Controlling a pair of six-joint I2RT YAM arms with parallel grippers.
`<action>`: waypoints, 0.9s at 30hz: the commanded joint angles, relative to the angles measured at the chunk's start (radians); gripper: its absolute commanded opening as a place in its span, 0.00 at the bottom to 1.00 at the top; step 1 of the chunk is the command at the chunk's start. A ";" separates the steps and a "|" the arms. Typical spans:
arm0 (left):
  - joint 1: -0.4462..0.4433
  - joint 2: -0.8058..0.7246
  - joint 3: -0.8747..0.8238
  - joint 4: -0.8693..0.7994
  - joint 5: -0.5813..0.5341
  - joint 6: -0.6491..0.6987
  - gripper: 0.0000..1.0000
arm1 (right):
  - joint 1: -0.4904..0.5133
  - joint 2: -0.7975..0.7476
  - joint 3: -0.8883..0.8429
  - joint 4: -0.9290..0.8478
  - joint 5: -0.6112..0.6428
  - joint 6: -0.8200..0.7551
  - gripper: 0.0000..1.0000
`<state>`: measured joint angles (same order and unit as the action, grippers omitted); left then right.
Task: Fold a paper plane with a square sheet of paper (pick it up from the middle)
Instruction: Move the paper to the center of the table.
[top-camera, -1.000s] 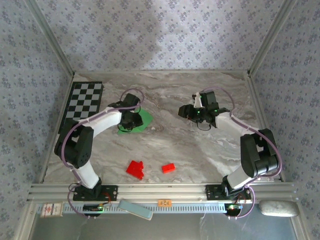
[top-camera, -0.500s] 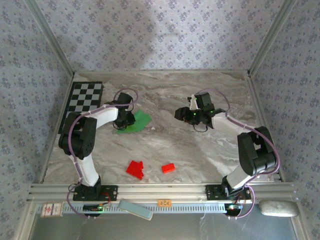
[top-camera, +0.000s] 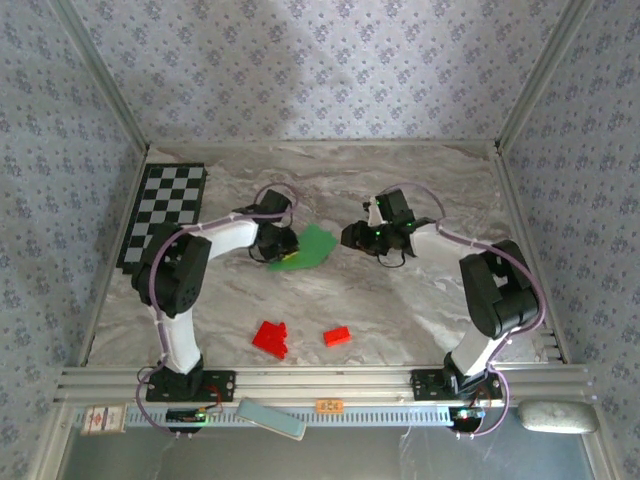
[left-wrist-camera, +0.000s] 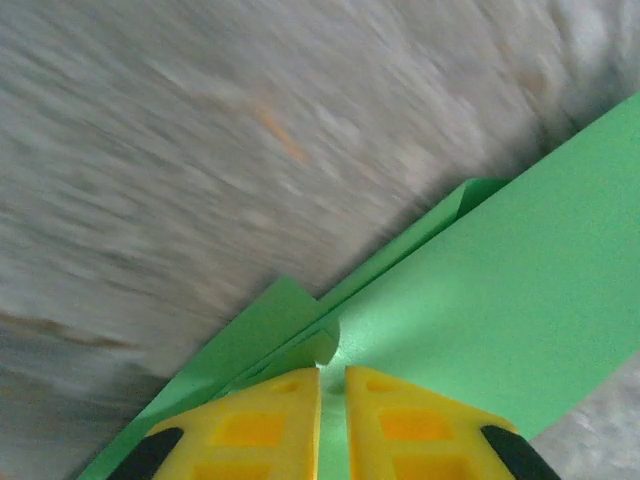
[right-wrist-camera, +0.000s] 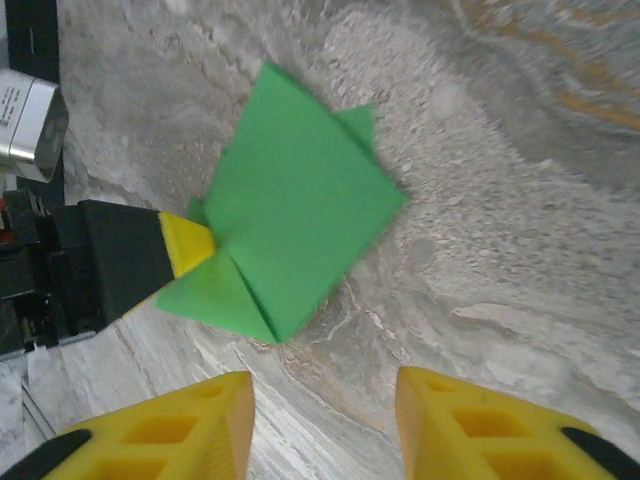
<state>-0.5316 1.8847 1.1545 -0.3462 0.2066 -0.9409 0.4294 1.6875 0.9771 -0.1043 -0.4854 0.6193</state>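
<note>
Nearly closed, the left gripper's jaws pinch one edge of the creased square sheet of paper. The right gripper is spread, gripping nothing, just beside the sheet at mid-table, beyond the red blocks.

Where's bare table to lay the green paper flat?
Bare table between the red blocks and the right arm's base, and along the far wall right of the checkered board. Crowded mid-table, where left claw grips the green paper, right claw beside it.
</note>
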 joint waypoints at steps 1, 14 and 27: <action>-0.051 0.030 -0.041 0.118 0.079 -0.211 0.13 | 0.039 0.059 0.065 -0.040 0.009 0.027 0.36; -0.078 -0.029 -0.150 0.342 0.105 -0.406 0.09 | 0.117 0.260 0.177 -0.119 0.034 0.050 0.17; -0.068 -0.072 -0.088 0.143 0.126 -0.111 0.13 | 0.102 0.314 0.247 -0.244 0.064 -0.032 0.17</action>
<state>-0.6022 1.8095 1.0267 -0.1184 0.3080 -1.1427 0.5385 1.9629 1.1927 -0.2680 -0.4515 0.6197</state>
